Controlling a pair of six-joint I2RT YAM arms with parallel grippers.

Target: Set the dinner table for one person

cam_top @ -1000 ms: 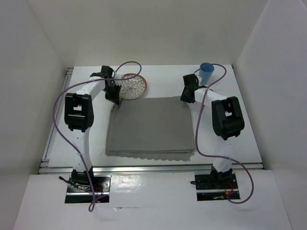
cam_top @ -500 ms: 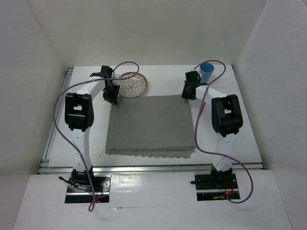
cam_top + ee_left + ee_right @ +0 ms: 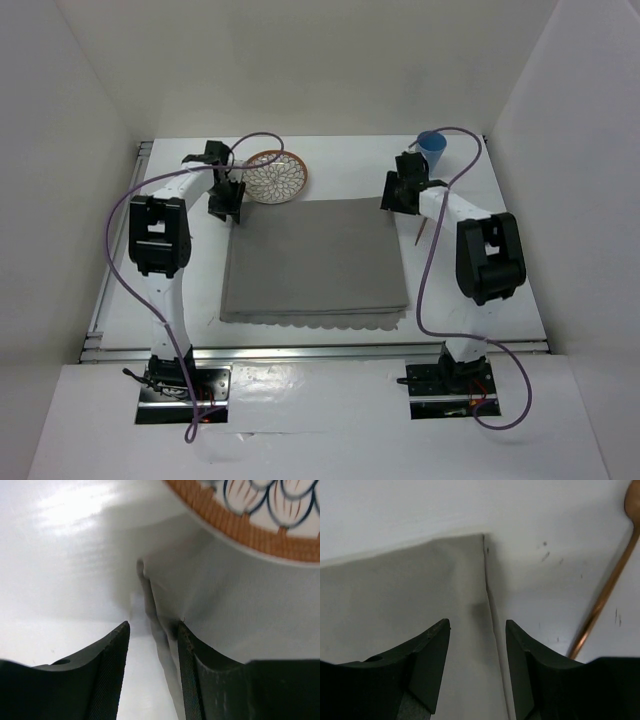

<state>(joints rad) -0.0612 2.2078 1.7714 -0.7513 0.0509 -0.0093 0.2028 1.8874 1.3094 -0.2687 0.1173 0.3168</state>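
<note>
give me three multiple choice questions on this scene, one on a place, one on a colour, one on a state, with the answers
1. Where does the blue cup stand relative to the grey placemat?
A) on it
B) beyond its far right corner, on the dinner table
C) at its near left corner

2. What colour is the rim of the plate?
A) green
B) orange
C) black

3. How do the jaws of the right tool stand?
A) apart, over the placemat's edge
B) shut on the cup
C) shut on the plate

Answers:
1 B, the top view shows the cup on bare white tabletop past that corner.
2 B, the left wrist view shows an orange band round the plate.
3 A, the right wrist view shows a clear gap between the fingers, with the placemat's edge lying flat below.
</note>
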